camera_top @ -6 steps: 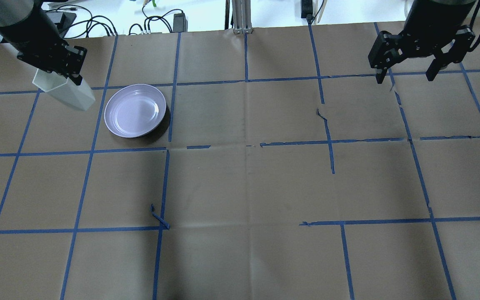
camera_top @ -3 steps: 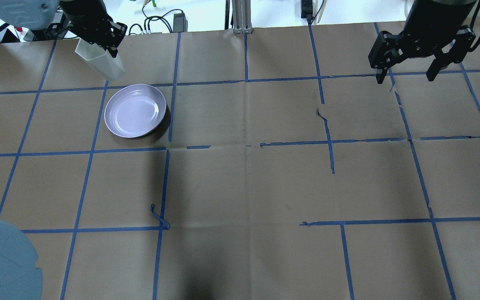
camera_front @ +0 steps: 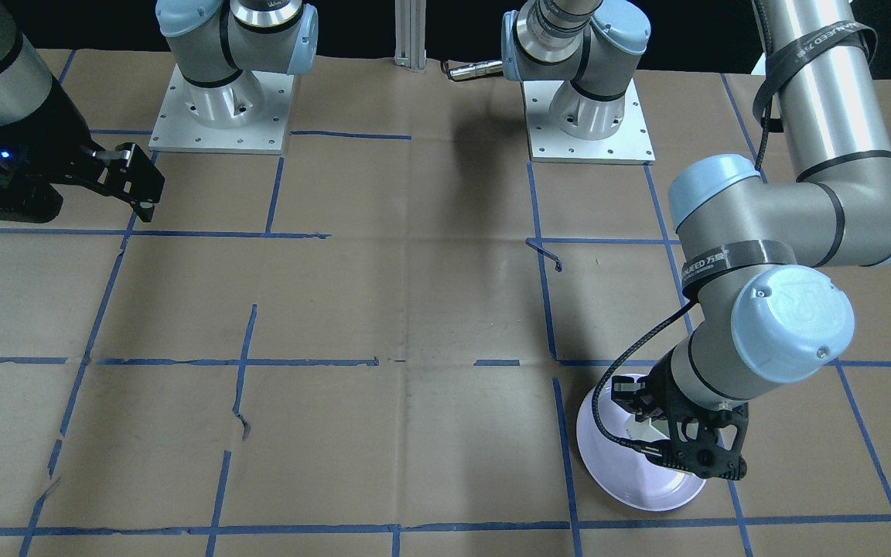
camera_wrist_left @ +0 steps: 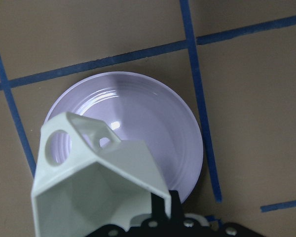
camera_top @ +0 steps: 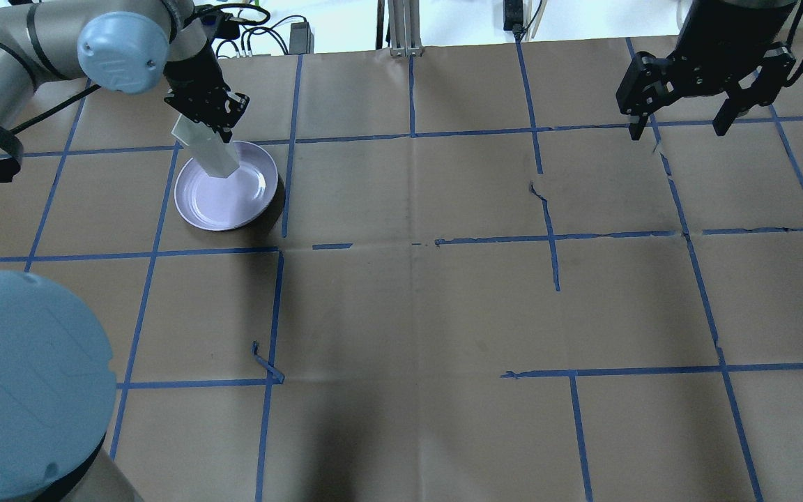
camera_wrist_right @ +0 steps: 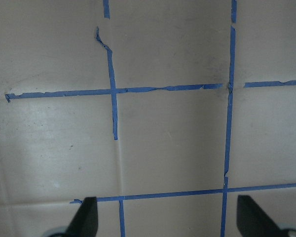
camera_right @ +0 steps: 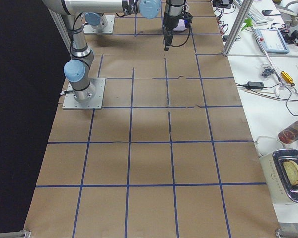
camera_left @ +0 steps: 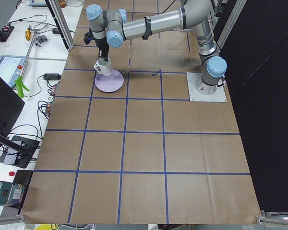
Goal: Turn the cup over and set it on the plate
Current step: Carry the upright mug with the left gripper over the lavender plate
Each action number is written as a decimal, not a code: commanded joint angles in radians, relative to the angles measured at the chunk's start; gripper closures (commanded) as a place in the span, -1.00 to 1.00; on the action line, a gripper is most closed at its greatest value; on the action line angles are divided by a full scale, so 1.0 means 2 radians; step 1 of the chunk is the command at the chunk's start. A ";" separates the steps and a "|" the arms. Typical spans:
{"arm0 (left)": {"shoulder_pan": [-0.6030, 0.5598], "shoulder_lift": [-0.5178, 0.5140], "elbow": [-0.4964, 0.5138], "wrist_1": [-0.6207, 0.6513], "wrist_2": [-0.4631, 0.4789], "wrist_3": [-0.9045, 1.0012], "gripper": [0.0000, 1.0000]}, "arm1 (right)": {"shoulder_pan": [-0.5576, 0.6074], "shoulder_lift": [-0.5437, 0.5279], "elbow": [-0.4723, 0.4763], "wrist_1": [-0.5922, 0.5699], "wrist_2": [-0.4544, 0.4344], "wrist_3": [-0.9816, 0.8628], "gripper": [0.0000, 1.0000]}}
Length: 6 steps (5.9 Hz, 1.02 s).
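Brown paper crossed by a blue tape grid (camera_top: 412,132) covers the table (camera_top: 443,314). Across its left side reaches the left arm (camera_top: 18,42). On the opposite side the right gripper (camera_top: 679,131) hangs over bare paper, its fingers spread wide, well apart from everything else. Under the left arm's end lies the plate (camera_top: 196,216), flat on the paper. Above it the left gripper (camera_top: 210,124) is clamped on the rim wall of the cup (camera_top: 212,155). The cup hangs directly below the gripper, mouth toward the wrist, base down over the plate. Whether the base touches the plate cannot be told.
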State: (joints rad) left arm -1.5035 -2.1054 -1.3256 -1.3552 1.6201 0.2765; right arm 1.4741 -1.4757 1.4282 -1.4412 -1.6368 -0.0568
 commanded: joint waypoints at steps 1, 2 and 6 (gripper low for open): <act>0.002 -0.013 -0.033 0.003 0.001 0.012 1.00 | 0.000 0.000 0.000 0.000 0.000 0.000 -1.00; 0.002 -0.013 -0.047 0.029 0.001 0.013 0.97 | 0.000 0.000 0.000 0.000 0.000 0.000 -1.00; 0.009 0.031 -0.030 0.041 0.035 0.011 -0.96 | 0.000 0.000 0.000 0.000 0.000 0.000 -1.00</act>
State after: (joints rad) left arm -1.4879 -2.0880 -1.3912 -1.2638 1.6475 0.2988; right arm 1.4741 -1.4756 1.4282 -1.4412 -1.6368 -0.0568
